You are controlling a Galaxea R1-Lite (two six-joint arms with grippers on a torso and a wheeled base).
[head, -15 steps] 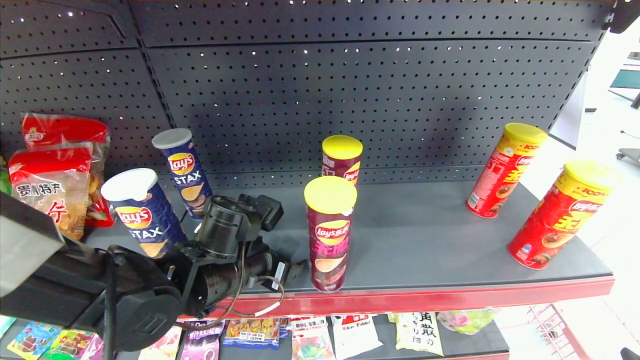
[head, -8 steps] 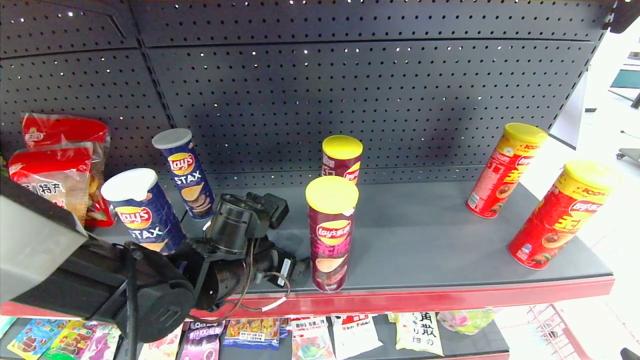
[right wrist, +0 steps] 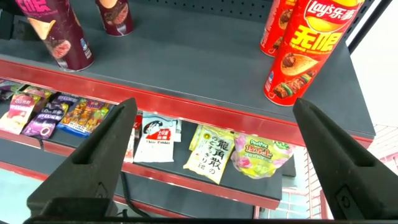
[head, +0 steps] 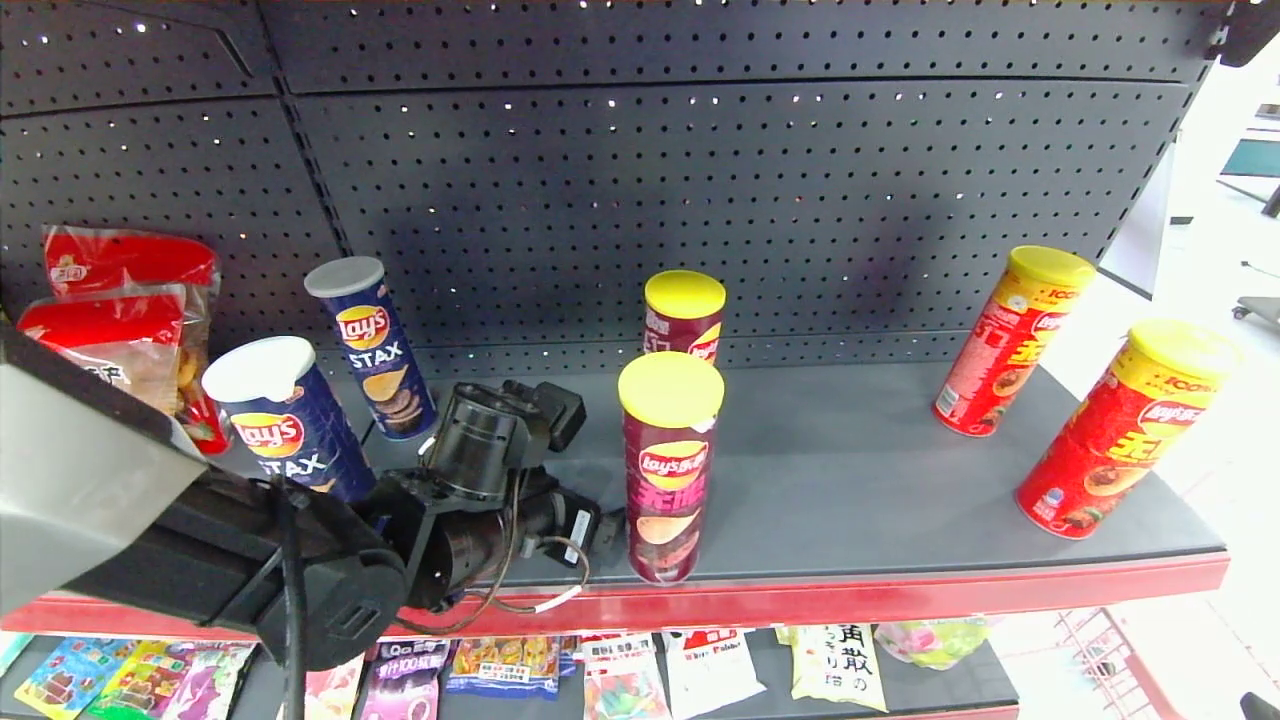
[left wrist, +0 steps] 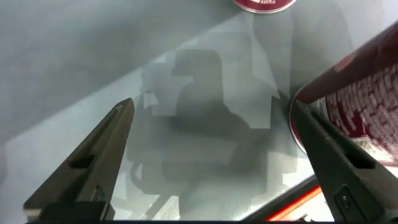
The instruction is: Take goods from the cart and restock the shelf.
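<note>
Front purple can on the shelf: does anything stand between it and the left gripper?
Nothing visible does. The left gripper is open, low over the shelf, and the front purple can stands beside one finger. Only bare shelf lies between the fingers. Whether finger and can touch, I cannot tell.

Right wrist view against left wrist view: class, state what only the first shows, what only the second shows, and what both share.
Only the right wrist view: the open right gripper, two red cans, and snack packets on the lower shelf. Only the left wrist view: the open left gripper low over the shelf top, with one finger close by the front maroon can. Both: the front maroon can, the maroon can behind it, and the grey shelf with its red front edge.
</note>
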